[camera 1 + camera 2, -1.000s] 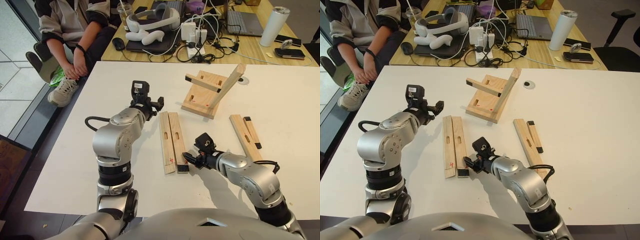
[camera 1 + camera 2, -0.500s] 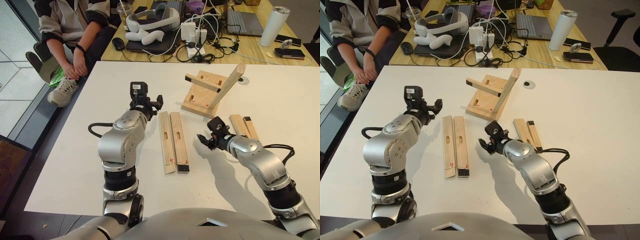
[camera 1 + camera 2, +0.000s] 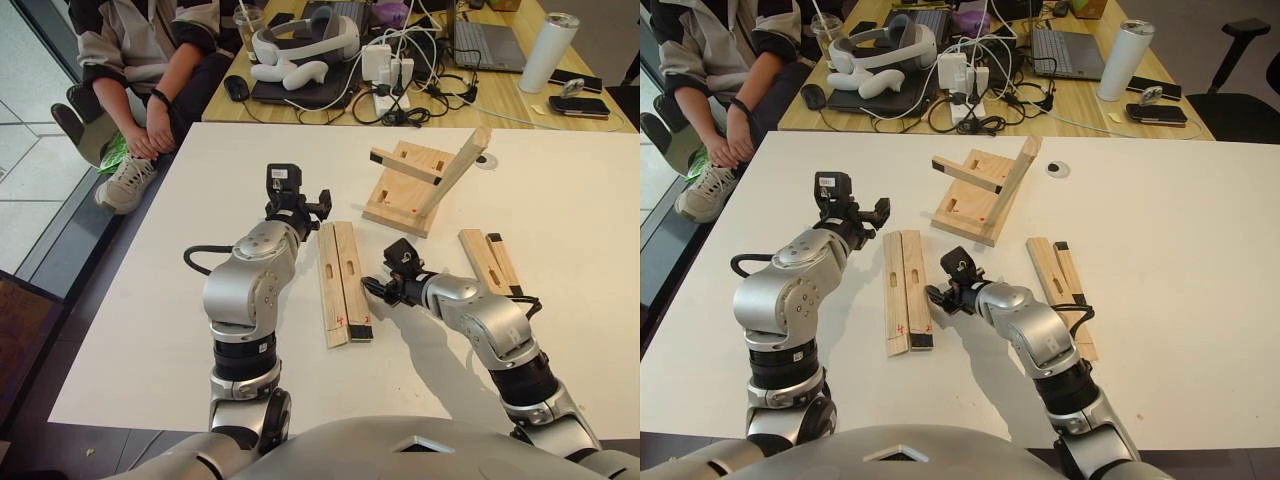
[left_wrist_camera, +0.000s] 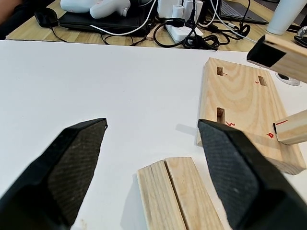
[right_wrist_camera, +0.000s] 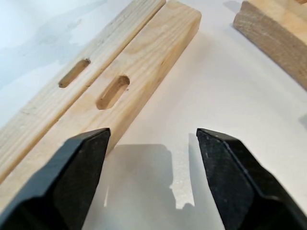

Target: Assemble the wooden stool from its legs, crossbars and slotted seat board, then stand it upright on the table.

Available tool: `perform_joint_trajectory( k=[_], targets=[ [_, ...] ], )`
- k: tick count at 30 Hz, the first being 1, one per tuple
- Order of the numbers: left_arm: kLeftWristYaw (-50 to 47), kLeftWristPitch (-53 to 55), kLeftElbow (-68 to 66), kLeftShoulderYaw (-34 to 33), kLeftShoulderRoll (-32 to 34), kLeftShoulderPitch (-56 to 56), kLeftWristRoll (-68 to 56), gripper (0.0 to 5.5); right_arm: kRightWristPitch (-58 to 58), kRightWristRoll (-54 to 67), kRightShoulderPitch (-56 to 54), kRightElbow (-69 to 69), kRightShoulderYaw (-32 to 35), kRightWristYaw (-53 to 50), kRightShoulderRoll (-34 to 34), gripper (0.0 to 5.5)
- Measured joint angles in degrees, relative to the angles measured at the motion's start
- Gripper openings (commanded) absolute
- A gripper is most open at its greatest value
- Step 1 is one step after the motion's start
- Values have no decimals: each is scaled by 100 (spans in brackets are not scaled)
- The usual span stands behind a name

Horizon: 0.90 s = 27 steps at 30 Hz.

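Moved: right gripper (image 3: 372,290) is back at the paired pale slotted wooden legs (image 3: 340,282) mid-table, jaws wide at their 3 o'clock, probably to grab one. The left gripper (image 3: 316,207), also wide, hovers at their 12 o'clock end.

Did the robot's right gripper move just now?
Yes. The right gripper swung back left toward the pair of slotted legs, having sat farther right, nearer the loose wooden pieces, half a second ago.

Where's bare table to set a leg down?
Bare: the table right of the two loose bars, and its far-left corner beyond the left gripper. Crowded: the middle, right gripper beside the slotted legs, seat board just beyond.
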<state>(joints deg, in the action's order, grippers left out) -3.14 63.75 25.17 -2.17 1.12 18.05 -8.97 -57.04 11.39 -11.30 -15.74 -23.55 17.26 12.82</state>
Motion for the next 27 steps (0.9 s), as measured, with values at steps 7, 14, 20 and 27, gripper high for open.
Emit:
perform_joint_trajectory(
  k=[7, 14, 20, 27],
  targets=[
    [-69, -2, 63, -5, -125, -94, 58, 352, 1062, -1250, -443, 446, -695, 166, 1043, 332],
    [-102, -41, 62, -4, -121, -138, 77, 352, 254, -400, -290, -445, -59, 158, -341, 332],
    [-106, -78, 49, 23, -151, -115, 80, 352, -221, -157, 196, -461, -520, 482, -68, 332],
    [-180, -159, 42, 16, -337, -103, 113, 352, 1066, -663, -550, 226, -1099, 1099, 963, 332]
  ],
)
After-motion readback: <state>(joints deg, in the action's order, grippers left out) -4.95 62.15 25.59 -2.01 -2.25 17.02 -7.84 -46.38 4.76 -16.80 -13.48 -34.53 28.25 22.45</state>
